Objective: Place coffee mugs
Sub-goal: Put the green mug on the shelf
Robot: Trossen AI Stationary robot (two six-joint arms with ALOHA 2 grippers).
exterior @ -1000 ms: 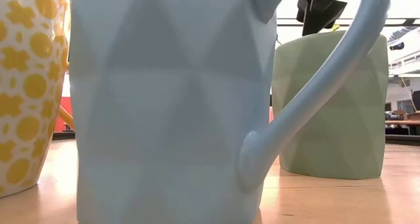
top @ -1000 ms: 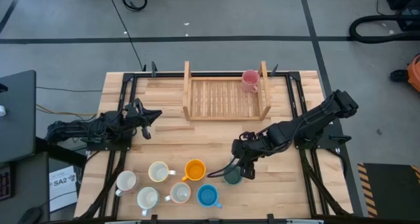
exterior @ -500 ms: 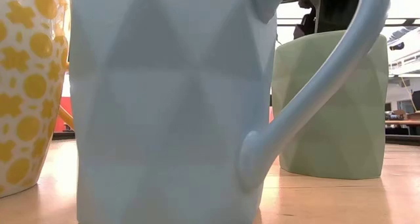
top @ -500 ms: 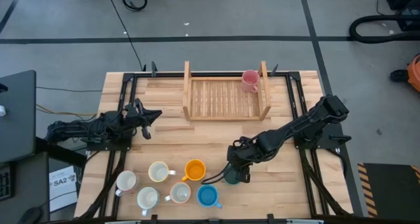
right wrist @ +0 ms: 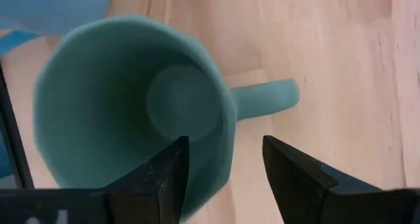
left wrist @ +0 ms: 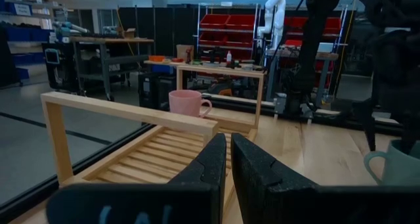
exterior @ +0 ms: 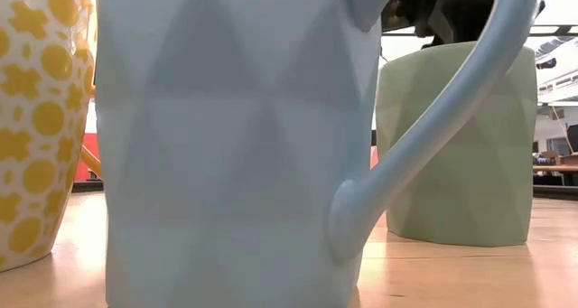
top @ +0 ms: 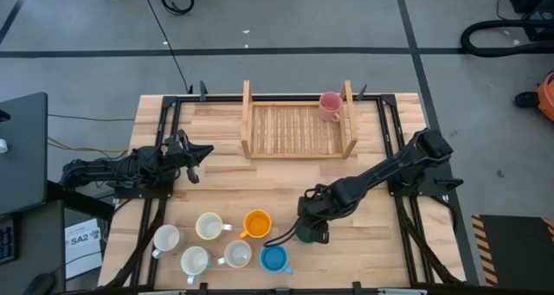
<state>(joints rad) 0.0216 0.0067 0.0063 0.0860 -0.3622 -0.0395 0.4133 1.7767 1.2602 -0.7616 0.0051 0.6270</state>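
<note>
The dark teal mug (top: 305, 234) stands upright on its base near the table's near edge. My right gripper (top: 310, 226) hangs over it, open; in the right wrist view (right wrist: 225, 146) one finger (right wrist: 167, 175) is over the mug's hollow and the other (right wrist: 295, 175) outside. The low view shows this mug (exterior: 456, 145) with the gripper (exterior: 447, 10) at its rim. The orange mug (top: 257, 223), the blue mug (top: 274, 259) and several white mugs (top: 195, 260) stand to its left. A pink mug (top: 330, 106) sits in the wooden rack. My left gripper (top: 192, 152) waits shut at the table's left. My right gripper comes from above, pointing down, open astride the teal mug's wall (right wrist: 223, 122) beside the handle (right wrist: 269, 96), one finger inside and one outside. Whether a finger touches the wall I cannot tell. The mug stands upright on the table.
The wooden slatted rack (top: 299, 131) lies at the table's far middle, with raised end rails and the pink mug at its far right corner. Bare wood lies between the rack and the mugs. The blue mug (exterior: 235, 145) and a yellow-dotted mug (exterior: 36, 118) fill the low view.
My right gripper has come down almost straight over the teal mug, so that its open fingers now stand at the mug's rim. The mug has stayed where it was.
</note>
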